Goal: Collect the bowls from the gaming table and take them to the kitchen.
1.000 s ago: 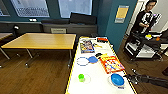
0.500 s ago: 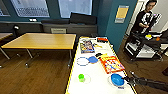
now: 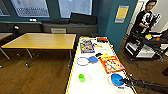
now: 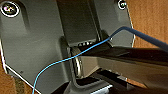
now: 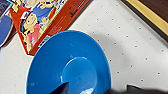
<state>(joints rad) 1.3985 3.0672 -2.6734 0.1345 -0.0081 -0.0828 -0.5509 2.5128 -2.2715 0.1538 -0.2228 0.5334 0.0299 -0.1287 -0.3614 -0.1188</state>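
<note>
The right gripper (image 3: 124, 81) is reaching in from the table's near right edge and touching the rim of the near bowl (image 3: 116, 79). Whether its fingers are spread or pinching the rim cannot be told; in the right wrist view only dark tips are showing at the edge of this bowl (image 5: 68, 67). The bowl is sitting on the gaming table (image 3: 96, 75), just beside the red box (image 3: 111, 64). A second bowl (image 3: 93, 59) is lying mid-table, touching a clear plate (image 3: 82, 61). The right gripper has moved further in since half a second ago.
</note>
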